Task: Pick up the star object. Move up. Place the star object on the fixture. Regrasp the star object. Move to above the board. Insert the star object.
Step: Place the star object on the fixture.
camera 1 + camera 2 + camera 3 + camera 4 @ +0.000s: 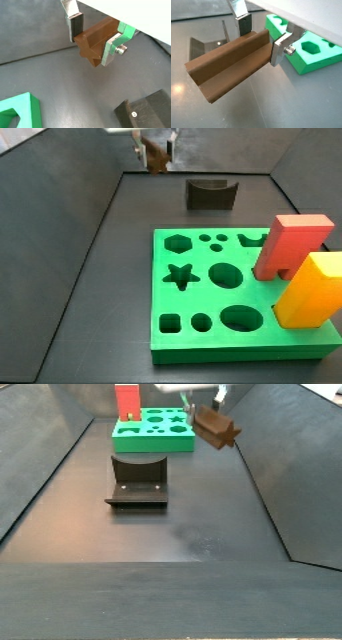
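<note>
Hand [261, 35] aloft, fingers clamped on the brown piece.

Side cameras facing each other across the board [227, 288]

I'm seeing the gripper [93, 37] close up in both wrist views; board [304, 47] appearing beyond it.

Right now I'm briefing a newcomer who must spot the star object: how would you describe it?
Start at the big green board with its red block and yellow-orange block. Beyond it stands the small dark fixture. Above the floor, the gripper holds the star object: the only slim brown ridged bar, and the only piece off the ground.
</note>
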